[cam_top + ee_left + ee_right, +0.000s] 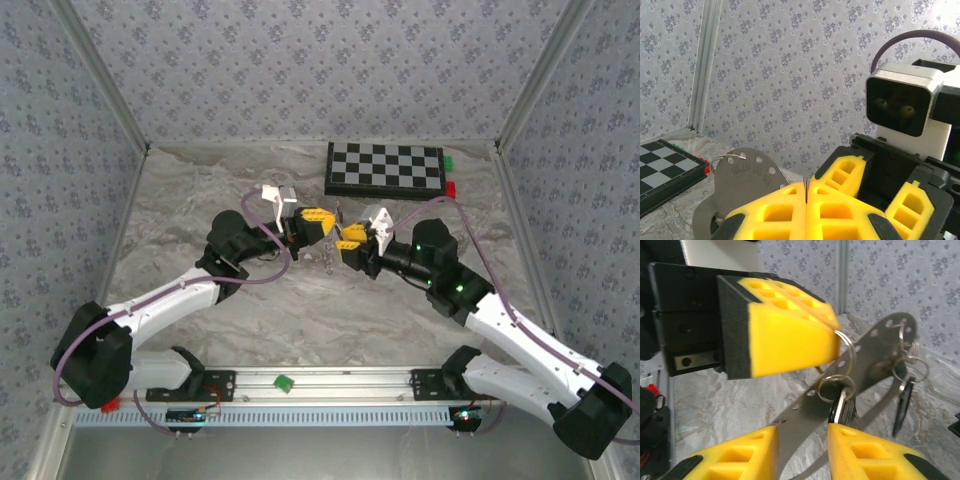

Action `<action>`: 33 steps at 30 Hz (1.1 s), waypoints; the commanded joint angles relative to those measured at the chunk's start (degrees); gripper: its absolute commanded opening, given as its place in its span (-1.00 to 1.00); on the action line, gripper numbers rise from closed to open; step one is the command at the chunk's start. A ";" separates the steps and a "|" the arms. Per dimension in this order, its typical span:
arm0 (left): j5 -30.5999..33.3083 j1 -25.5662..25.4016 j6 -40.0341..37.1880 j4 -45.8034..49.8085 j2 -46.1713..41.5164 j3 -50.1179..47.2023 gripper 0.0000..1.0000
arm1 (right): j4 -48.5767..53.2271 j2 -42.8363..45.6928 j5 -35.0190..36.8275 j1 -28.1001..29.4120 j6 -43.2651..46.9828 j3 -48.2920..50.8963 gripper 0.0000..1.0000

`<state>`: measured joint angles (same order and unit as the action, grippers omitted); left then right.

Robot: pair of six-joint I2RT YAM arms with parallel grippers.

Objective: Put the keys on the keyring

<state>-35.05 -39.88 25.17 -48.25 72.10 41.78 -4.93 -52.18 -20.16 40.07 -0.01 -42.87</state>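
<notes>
The left pincer [806, 187] is closed: its yellow fingers [785, 330] are pressed together, and a wire ring [846, 347] is pinched at their tip. A flat metal plate [875, 352] with a row of holes is seen just behind that tip. It is tilted and runs down between the fingers of the right pincer [802, 437].

The right pincer is partly open, its fingers held apart with the plate in the gap. Whether either finger touches the plate cannot be told.

A dark-headed key [841, 410] hangs just above the right pincer's finger on the right of the wrist view. A second key [902, 400] hangs further out, beyond that finger. The two pincers are placed tip to tip above the table [300, 310].
</notes>
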 commanded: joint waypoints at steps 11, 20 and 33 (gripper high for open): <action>-0.71 -0.32 2.08 -5.45 0.05 0.34 -1.00 | -5.86 -1.78 6.25 0.79 2.99 1.44 -0.40; -1.17 -0.30 1.99 -5.01 0.05 0.67 -1.00 | -9.03 -0.75 5.56 -0.25 2.72 3.47 -0.46; -2.00 -0.29 2.47 -5.30 0.15 1.00 -1.00 | -12.12 -0.89 2.23 -0.64 3.55 4.65 -0.63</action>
<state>-35.53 -39.88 27.11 -50.00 72.64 41.78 -14.50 -53.78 -17.02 39.72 2.66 -38.59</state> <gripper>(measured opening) 0.045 0.183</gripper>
